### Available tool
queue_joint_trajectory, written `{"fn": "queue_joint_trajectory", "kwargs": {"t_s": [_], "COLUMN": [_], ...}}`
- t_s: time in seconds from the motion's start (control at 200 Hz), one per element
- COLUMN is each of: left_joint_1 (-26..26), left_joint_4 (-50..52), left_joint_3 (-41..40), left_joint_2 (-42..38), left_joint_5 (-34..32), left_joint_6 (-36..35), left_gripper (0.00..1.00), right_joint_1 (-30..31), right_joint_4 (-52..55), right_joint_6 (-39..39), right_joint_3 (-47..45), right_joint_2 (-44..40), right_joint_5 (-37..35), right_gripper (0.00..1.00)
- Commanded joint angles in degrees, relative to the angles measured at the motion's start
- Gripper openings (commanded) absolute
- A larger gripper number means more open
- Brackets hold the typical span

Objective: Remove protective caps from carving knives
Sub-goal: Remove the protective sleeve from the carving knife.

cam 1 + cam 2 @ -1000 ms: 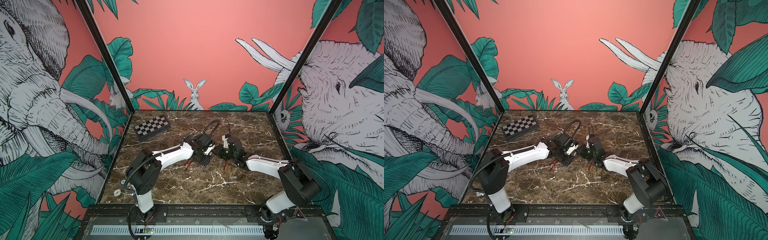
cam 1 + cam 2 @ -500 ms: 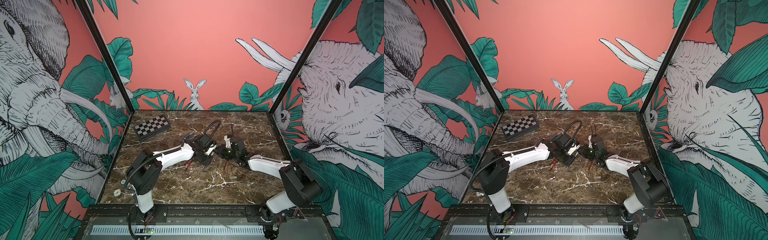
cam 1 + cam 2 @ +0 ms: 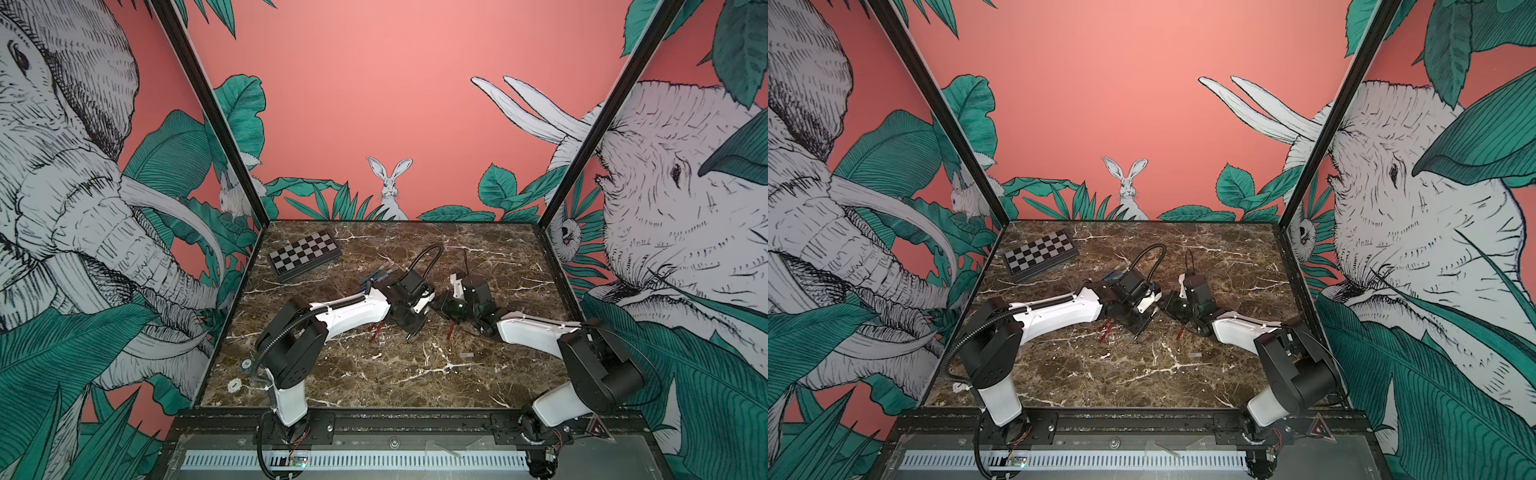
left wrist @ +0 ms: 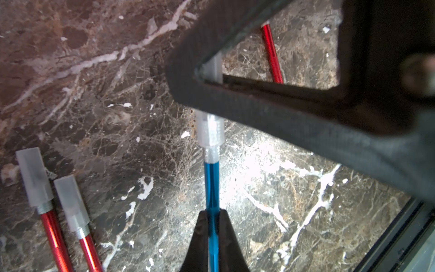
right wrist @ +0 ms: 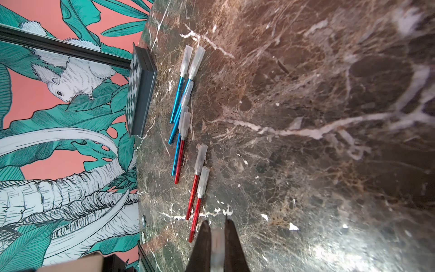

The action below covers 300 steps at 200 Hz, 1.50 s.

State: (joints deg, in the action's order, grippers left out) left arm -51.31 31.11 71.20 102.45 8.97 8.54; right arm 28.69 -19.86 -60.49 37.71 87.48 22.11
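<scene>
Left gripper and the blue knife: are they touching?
Touching. The left wrist view shows the left gripper shut on the blue knife, pressing its handle from both sides.

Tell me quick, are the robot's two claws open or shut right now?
Left gripper: closed on the blue knife handle.
Right gripper: closed on that knife's clear cap.

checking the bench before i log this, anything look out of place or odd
One loose clear cap lies alone on the marble by the right arm, fitted to nothing. The checkered board at the far left corner seems unrelated.
</scene>
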Motion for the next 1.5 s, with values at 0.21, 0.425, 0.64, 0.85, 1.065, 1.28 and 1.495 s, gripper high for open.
{"fn": "queue_joint_trajectory", "kwargs": {"t_s": [0.21, 0.425, 0.64, 0.85, 1.065, 1.28, 1.495], "left_joint_1": [-1.4, -2.0, -2.3, -2.4, -2.5, -2.5, -2.6], "left_joint_4": [15.6, 16.9, 17.5, 18.0, 18.5, 18.6, 18.8], "left_joint_3": [-3.0, -3.1, -3.3, -3.4, -3.6, -3.6, -3.8], "left_joint_2": [0.8, 2.2, 2.7, 2.9, 2.8, 2.9, 3.0], "left_joint_5": [2.6, 2.0, 1.0, 0.7, 0.6, 0.8, 0.9], "left_joint_6": [-2.3, -2.8, -2.8, -2.8, -2.8, -2.8, -2.9], "left_gripper": [0.00, 0.00, 0.00, 0.00, 0.00, 0.00, 0.00], "right_joint_1": [-4.7, -4.8, -5.0, -5.5, -6.5, -7.5, -8.7], "right_joint_4": [-5.0, -5.6, -5.7, -6.1, -6.3, -6.4, -6.7], "right_joint_6": [1.9, 1.7, 1.7, 1.8, 1.7, 1.8, 1.9], "right_joint_3": [0.1, -0.3, -0.7, -1.2, -1.8, -2.2, -2.4], "right_joint_2": [-0.7, -0.2, -0.1, 0.1, 0.0, -0.2, -0.3], "right_joint_5": [-10.4, -10.9, -11.5, -12.1, -12.7, -13.0, -13.3], "right_gripper": [0.05, 0.05, 0.04, 0.04, 0.03, 0.02, 0.02]}}
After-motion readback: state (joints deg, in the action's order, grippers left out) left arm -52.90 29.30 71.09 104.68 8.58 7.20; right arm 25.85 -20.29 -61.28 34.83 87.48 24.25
